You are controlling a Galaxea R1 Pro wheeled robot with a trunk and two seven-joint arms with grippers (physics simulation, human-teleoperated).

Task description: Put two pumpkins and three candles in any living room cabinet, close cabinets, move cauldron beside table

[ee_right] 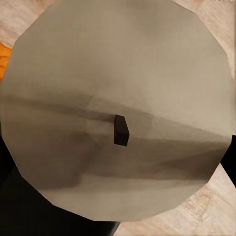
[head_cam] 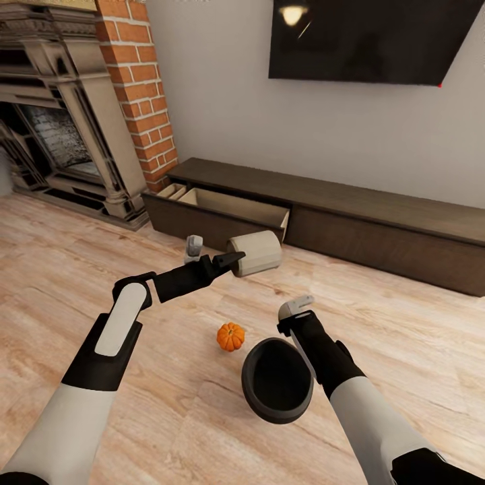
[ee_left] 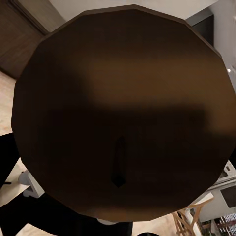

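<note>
From the head camera I have the left gripper [head_cam: 237, 259] reached out over the floor with a candle [head_cam: 258, 252] pinched at its tip. The stout cream cylinder lies on its side in the grip, one round end turned toward my fingers, just in front of the open drawer [head_cam: 232, 205] of the long dark cabinet [head_cam: 377, 215]. I judge it is held that way so I can carry it forward over the drawer's front edge and drop it into the tan interior. The right gripper [head_cam: 296, 308] hangs lower, beside the black cauldron [head_cam: 277, 380] that stands on the wood floor [head_cam: 60, 269]. From this angle I cannot tell what its fingers are doing. One pumpkin [head_cam: 231, 336] sits on the floor between my two arms, just beside the cauldron and apart from it, so it is not yet put away.

On the left wrist camera a round candle end [ee_left: 123, 73] sits right against the lens, shaded brown, with the dark wick nub [ee_left: 118, 169] near its middle. That fits a close clamp on the candle.

On the right wrist camera another pale round candle top [ee_right: 118, 64] faces the lens, its wick nub [ee_right: 121, 130] at the centre. I take it the right claw is pinching a second candle, though the fingers themselves are hidden. A sliver of orange [ee_right: 4, 53] shows at the edge, probably the pumpkin.
</note>
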